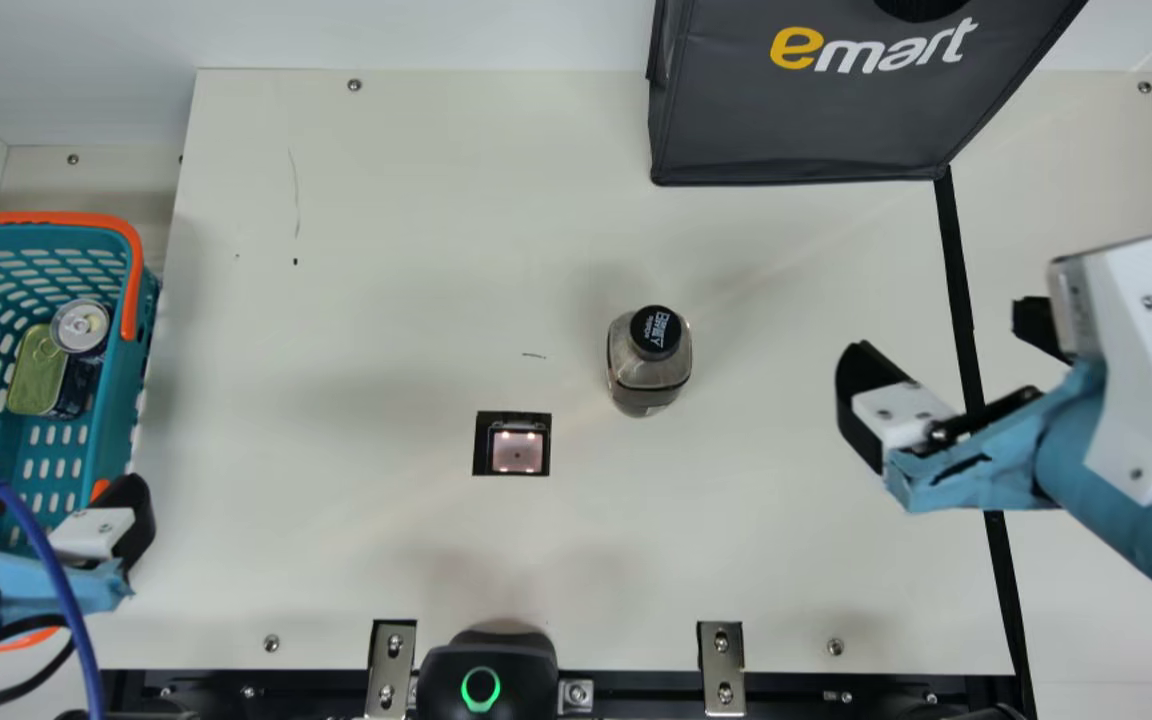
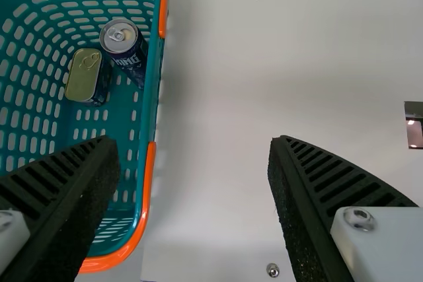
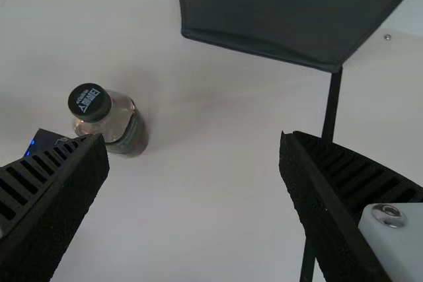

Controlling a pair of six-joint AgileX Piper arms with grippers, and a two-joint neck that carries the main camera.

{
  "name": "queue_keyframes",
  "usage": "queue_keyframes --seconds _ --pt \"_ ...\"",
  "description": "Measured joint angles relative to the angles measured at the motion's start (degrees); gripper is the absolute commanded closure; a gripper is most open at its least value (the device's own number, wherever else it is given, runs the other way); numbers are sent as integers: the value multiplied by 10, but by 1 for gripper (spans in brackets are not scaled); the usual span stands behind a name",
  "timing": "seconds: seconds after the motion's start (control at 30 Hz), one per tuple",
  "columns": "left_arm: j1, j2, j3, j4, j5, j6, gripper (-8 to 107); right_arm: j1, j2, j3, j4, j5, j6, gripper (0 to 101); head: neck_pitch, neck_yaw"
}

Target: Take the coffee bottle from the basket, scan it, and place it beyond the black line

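Observation:
The coffee bottle (image 1: 648, 365), clear with a black cap, stands upright on the table right of the scanner window (image 1: 517, 451). My right gripper (image 1: 941, 355) is held open to the right of the bottle, near the black line (image 1: 961, 290). In the right wrist view the bottle (image 3: 125, 127) appears beyond one finger of the open gripper (image 3: 195, 140). My left gripper (image 1: 46, 510) is over the near end of the teal basket (image 1: 111, 400); its fingers are spread, and in the left wrist view nothing is between the gripper's fingers (image 2: 188, 143) but basket edge and table.
Inside the basket lie a tall can (image 2: 122, 37) and a flat tin (image 2: 84, 76). A dark bag (image 1: 806, 120) stands at the back right, by the far end of the black line. A black device with a green ring (image 1: 481, 688) sits at the front edge between metal brackets.

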Motion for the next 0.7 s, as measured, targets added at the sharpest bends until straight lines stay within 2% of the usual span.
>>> queue_keyframes --seconds 0.7 --pt "0 0 0 0 0 0 9 91 103 -15 61 -41 -51 10 0 0"
